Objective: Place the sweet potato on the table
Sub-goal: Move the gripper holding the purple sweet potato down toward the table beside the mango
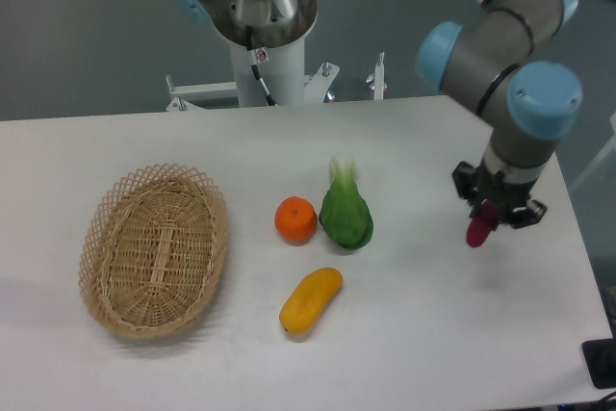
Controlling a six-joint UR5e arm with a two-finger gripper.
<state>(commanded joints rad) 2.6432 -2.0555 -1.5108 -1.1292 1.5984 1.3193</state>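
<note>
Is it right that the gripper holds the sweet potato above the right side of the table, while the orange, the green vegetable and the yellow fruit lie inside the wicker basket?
Not quite. The camera view shows the wicker basket empty; the orange, green vegetable and yellow fruit lie on the table to the basket's right. The gripper does hold the sweet potato above the table's right side.

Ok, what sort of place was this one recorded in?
Probably a robotics lab or test bench, not a kitchen. A bare white table holds a wicker basket and toy-like produce, the arm's base is bolted at the far edge, and the gripper holds a sweet potato.
</note>
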